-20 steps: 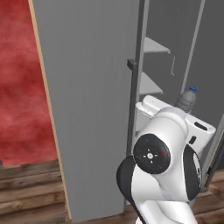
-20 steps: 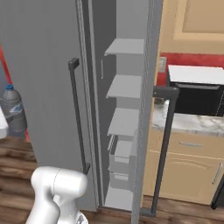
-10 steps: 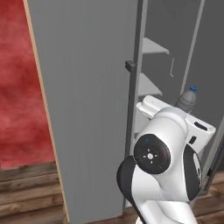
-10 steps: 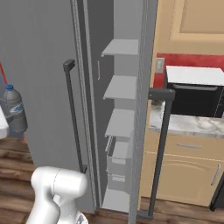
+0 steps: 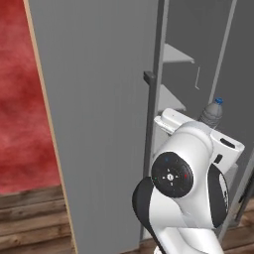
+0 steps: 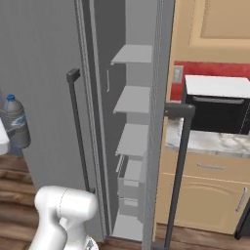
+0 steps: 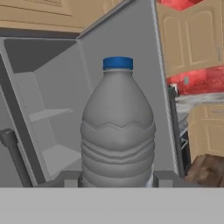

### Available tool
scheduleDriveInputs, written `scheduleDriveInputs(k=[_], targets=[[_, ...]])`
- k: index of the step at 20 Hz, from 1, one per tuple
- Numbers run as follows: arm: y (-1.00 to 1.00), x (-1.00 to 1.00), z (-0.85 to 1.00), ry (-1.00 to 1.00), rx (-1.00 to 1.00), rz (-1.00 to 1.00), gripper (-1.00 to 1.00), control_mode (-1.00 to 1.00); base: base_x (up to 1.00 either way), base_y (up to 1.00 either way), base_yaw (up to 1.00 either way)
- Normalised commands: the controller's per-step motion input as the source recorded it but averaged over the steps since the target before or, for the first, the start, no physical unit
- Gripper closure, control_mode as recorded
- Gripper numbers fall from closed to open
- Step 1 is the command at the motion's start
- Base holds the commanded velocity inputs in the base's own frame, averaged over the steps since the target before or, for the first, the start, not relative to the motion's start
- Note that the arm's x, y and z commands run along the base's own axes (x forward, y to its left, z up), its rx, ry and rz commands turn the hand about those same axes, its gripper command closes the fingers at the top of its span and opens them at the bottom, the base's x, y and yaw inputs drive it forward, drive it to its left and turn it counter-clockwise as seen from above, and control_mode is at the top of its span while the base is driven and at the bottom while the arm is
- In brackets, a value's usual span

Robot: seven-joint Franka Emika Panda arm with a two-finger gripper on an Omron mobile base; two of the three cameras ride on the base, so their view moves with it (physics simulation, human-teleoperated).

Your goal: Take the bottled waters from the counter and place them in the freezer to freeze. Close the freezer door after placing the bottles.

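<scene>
Bottled water (image 7: 117,131), grey and blue-capped, sits upright, clamped in the gripper (image 7: 117,179). Freezer (image 6: 132,141) interior lies at 3 o'clock of it in the right base view, shelves about the same size as a second ago; placement likely next.

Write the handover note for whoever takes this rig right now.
Pincer: shut on the grey bottle, held upright with its blue cap on top.
Bottle also shows beside the arm in the left base view and at the left edge of the right base view.
Freezer: stands open, grey shelves bare where visible; the bottle is not yet inside.
Freezer door: open, dark bar handle in view.
Second bottle: I cannot say where it is.
Left: set this bottle on a shelf, deal with any other bottle if still needed, close the door.
</scene>
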Motion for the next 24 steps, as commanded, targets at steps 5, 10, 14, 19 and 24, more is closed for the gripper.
scheduleDriveInputs(k=[5, 10, 14, 19, 24], targets=[[0.00, 0.00, 0.00, 0.00, 0.00, 0.00, 1.00, 1.00, 0.32, -0.13, 0.00], [0.00, 0.00, 0.00, 0.00, 0.00, 0.00, 1.00, 1.00, 0.32, -0.09, 0.00], [0.00, 0.00, 0.00, 0.00, 0.00, 0.00, 1.00, 1.00, 0.35, -0.11, 0.00], [0.00, 0.00, 0.00, 0.00, 0.00, 0.00, 1.00, 1.00, 0.37, -0.09, 0.00], [0.00, 0.00, 0.00, 0.00, 0.00, 0.00, 1.00, 1.00, 0.33, -0.09, 0.00]])
